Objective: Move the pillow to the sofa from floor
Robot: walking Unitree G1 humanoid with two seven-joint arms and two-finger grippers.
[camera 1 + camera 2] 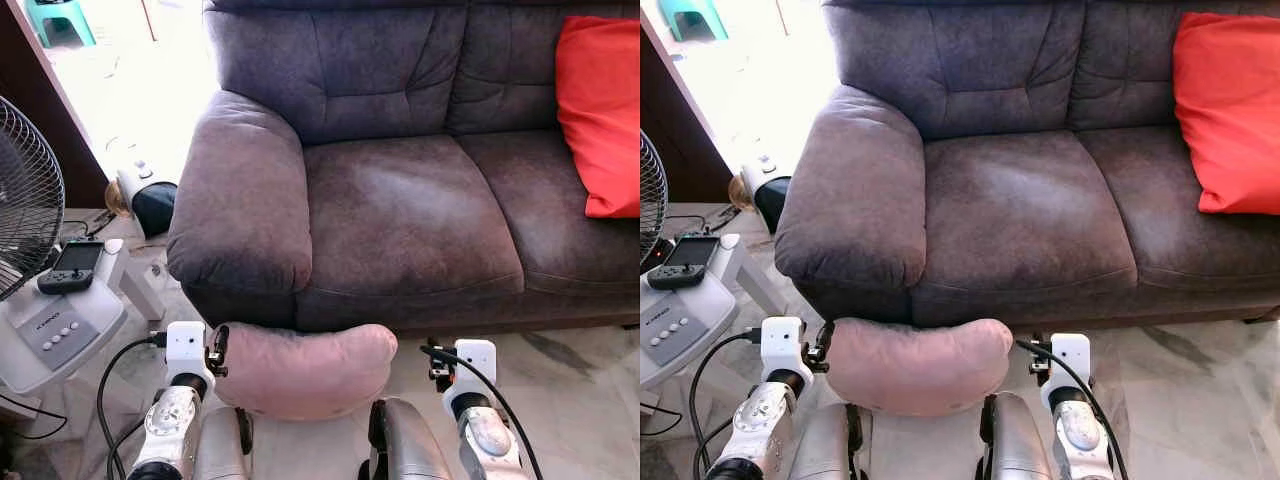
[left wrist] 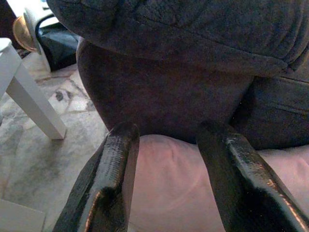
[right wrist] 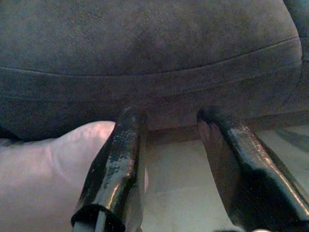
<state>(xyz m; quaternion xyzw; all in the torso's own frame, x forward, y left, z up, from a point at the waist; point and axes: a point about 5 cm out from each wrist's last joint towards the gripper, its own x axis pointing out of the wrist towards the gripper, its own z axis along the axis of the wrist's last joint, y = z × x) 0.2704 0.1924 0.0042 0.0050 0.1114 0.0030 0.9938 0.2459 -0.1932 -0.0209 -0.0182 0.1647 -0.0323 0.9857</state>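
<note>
While both released end effectors, left (image 2: 166, 179) and right (image 3: 183, 169), flank one pink pillow (image 1: 300, 368), one red cushion (image 1: 600, 110) sits on the sofa (image 1: 400, 200).

**Right wrist: fingers apart at sofa front**

Right gripper (image 3: 166, 145) with its two black fingers (image 3: 116, 164) spread, a gap between them. Pink pillow (image 3: 43, 179) lies beside one finger, its rounded end touching or just behind that finger; cannot tell which. Dark sofa (image 3: 145, 53) front close ahead, seam running across. Pale floor (image 3: 178, 193) shows between the fingers.
</note>
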